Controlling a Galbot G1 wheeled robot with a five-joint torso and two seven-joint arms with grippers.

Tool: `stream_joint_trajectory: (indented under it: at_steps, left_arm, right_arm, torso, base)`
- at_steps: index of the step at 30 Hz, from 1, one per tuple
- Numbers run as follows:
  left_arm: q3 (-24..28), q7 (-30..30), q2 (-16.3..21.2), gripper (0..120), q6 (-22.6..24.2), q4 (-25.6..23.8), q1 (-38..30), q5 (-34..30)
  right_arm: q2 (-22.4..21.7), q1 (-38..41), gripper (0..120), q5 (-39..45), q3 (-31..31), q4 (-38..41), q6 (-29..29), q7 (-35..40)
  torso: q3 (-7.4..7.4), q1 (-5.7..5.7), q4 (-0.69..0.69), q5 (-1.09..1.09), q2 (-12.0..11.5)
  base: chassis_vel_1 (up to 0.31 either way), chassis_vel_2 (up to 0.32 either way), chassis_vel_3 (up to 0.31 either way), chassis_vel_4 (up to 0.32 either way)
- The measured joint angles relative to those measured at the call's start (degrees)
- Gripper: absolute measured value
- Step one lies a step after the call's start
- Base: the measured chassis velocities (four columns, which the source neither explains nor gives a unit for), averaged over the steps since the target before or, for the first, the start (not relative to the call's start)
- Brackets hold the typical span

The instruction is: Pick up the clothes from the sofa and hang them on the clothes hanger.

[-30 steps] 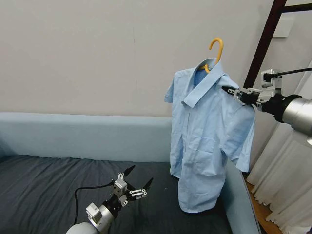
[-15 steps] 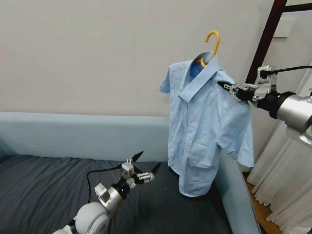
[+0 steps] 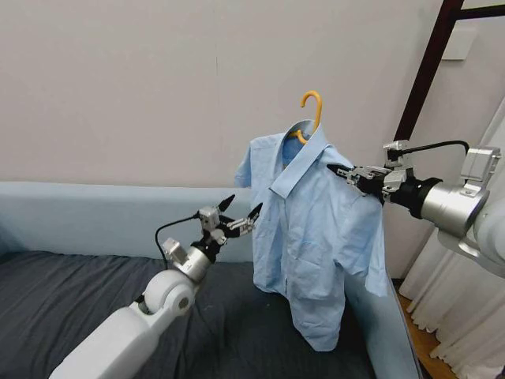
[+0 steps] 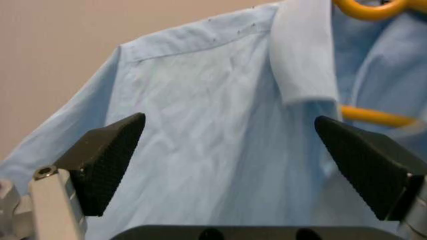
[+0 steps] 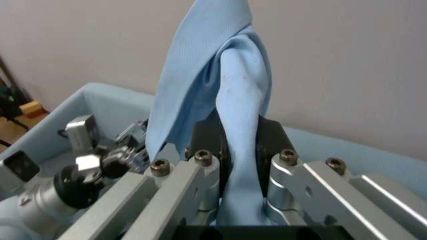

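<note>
Wall (image 3: 118,87): pale, plain, behind everything.

Sofa (image 3: 95,217): pale blue back and side, dark seat cushion (image 3: 63,300).

Curtain (image 3: 465,300): white, folded, at the far right beside the sofa's end.

Post (image 3: 426,67): dark wood, leaning, upper right, behind the right arm.

Shirt (image 3: 316,237): light blue, short-sleeved, collar turned down. It hung in the air on the hanger, over the right end of the sofa, with its hem dangling in front of the sofa's side.

Right gripper (image 3: 341,171): reached in from the right at shoulder height. Its fingers were pressed together on a bunched fold of the shirt's shoulder, as the right wrist view showed (image 5: 237,145).

Left gripper (image 3: 243,207): raised in front of the sofa back, just beside the shirt's other sleeve. Its fingers (image 4: 107,155) were spread wide and held nothing, with the shirt front framed between them.

Hanger (image 3: 318,110): orange-yellow, hook standing free above the collar, bar partly visible inside the open neck (image 4: 373,116).
</note>
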Motion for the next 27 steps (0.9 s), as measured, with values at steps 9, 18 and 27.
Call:
stream_joint_trajectory:
  at_steps: [9, 18, 27]
  left_arm:
    - [4.5, -0.9, -7.3, 100, 0.9, 4.6, -6.8, -1.2]
    - [4.1, -1.0, -4.6, 100, 1.9, 2.8, -2.5, 3.1]
    - [3.2, -0.2, -0.8, 100, 2.0, -1.8, 1.1, 4.2]
  right_arm:
    - [0.6, -0.4, 7, -1.0, -0.1, -0.5, 0.0, -0.4]
    - [0.9, -0.6, 7, -1.7, 0.2, -1.1, 0.0, -0.5]
    - [1.7, 0.0, 7, -1.9, 0.3, -1.9, 0.1, -0.7]
  torso:
    - [-0.01, 0.0, -0.02, 0.0, 0.0]
    - [-0.01, 0.0, 0.01, -0.01, 0.0]
    - [-0.01, -0.01, 0.0, -0.02, 0.0]
  base:
    - [0.0, 0.0, 0.0, 0.0]
    - [0.0, 0.0, 0.0, 0.0]
    - [0.0, 0.0, 0.0, 0.0]
